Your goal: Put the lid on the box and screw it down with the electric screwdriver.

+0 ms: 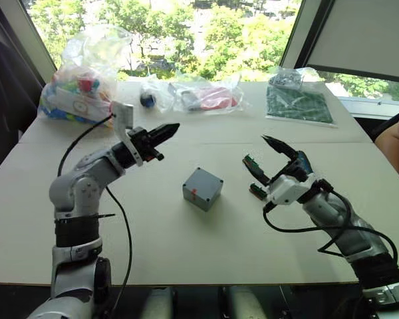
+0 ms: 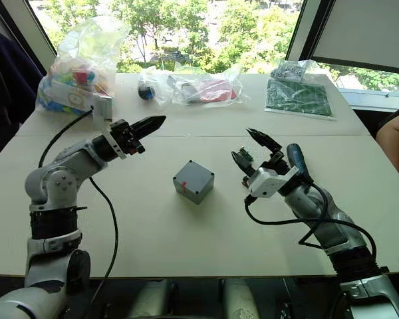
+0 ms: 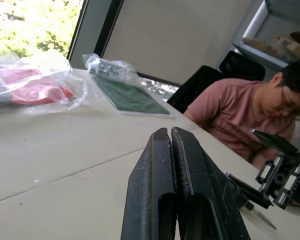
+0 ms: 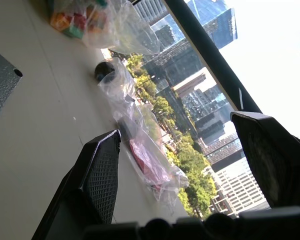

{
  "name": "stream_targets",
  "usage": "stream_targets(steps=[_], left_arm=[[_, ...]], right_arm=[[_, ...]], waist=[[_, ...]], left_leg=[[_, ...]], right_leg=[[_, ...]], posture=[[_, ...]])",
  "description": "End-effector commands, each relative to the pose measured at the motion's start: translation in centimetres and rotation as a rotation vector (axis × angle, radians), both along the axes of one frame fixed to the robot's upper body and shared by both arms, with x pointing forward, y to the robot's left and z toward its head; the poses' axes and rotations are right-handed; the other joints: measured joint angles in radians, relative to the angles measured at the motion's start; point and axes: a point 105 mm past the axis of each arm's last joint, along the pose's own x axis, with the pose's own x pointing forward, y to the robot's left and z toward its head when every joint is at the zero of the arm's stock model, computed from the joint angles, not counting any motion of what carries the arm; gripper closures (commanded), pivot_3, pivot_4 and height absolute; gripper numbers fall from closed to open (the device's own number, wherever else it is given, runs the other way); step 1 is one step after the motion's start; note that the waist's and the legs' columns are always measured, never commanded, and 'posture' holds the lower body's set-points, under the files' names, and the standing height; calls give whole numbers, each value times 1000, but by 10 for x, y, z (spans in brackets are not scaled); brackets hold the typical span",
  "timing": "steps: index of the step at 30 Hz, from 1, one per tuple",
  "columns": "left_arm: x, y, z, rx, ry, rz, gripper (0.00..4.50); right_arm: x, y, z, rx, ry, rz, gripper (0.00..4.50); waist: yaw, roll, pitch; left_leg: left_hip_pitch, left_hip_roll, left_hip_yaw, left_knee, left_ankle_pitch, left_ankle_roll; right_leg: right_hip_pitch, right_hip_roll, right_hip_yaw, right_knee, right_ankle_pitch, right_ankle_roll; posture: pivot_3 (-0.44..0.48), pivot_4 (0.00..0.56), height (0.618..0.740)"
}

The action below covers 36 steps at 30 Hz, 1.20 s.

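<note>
Since shallow grey plastic lid (image 1: 207, 179) sits on grey box (image 1: 201, 193), screwing left; dark blue screwdriver (image 2: 296, 159) untouched, left gripper (image 1: 169, 129) closed empty, right gripper (image 1: 262, 150) spread empty.

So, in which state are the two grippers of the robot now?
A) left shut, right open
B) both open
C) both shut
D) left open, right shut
A: the left gripper shows its fingers pressed together, while the right gripper has a wide gap between its fingers.

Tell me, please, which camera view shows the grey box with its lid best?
The right eye view: the box stands whole and unobstructed on the table, lid on top, red mark visible. The left eye view shows the same, equally complete. The right wrist view catches one grey corner with a screw hole. The left wrist view faces away.
</note>
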Motion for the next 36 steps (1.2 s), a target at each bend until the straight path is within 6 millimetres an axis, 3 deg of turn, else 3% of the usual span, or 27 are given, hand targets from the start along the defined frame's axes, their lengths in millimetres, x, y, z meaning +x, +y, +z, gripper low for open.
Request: stream_targets(steps=[1,5,6,8,11,13,16,21,27,31,36], left_arm=[[-6,11,17,-32,-51,52,4500],[-8,17,9,15,-41,91,4500],[-8,19,6,29,-33,103,4500],[-9,21,-1,61,-10,121,4500],[-8,24,-34,236,71,174,4500],[-9,27,-54,339,101,174,4500],[-12,28,-86,513,112,148,4500],[-26,18,-127,510,167,64,4500],[-13,4,-117,485,109,24,4500],[-11,-9,-117,520,84,-44,4500],[-14,-25,-122,558,51,-111,4500]], right_arm=[[9,-4,30,258,48,-6,2545],[11,-2,31,363,134,19,4230],[11,0,28,389,179,43,4464],[9,7,19,416,280,97,4464],[-6,10,-8,519,565,214,4464],[-17,11,-16,543,695,277,4464],[-32,15,-28,481,830,329,4464],[-47,10,-64,353,1098,319,4464],[-52,34,-75,334,1193,352,4464],[-53,47,-89,290,1227,349,4464],[-43,56,-93,295,1200,325,4464]], waist=[[3,1,1],[10,1,1],[9,1,1],[9,1,1],[10,1,1],[9,3,2],[8,6,5],[8,7,5],[11,6,5],[11,7,5],[8,7,5]], left_leg=[[0,0,0,0,0,0],[-1,0,-1,-1,0,0],[-1,0,-1,-1,0,0],[-2,0,0,-1,0,0],[-2,0,-1,-1,0,0],[-1,0,-1,-2,0,0],[-2,0,0,-2,0,0],[-2,2,1,-2,0,0],[-17,1,0,0,0,0],[-18,1,0,0,0,0],[-18,0,1,0,0,0]], right_leg=[[0,0,0,1,0,0],[0,0,-1,0,0,0],[0,0,-1,-1,0,0],[-1,-1,0,-1,0,0],[-1,-1,0,-1,0,0],[-1,0,0,-1,0,0],[-2,-1,0,-1,0,-1],[-3,-1,-1,-4,0,-1],[-14,0,-2,-7,3,-2],[-15,0,-2,-7,4,-1],[-15,-1,-2,-8,4,0]], posture=[[0,150,740],[0,150,740],[0,150,740],[0,150,740],[0,150,740],[0,150,740],[0,150,740],[0,150,740],[0,150,740],[0,150,740],[0,150,740]])
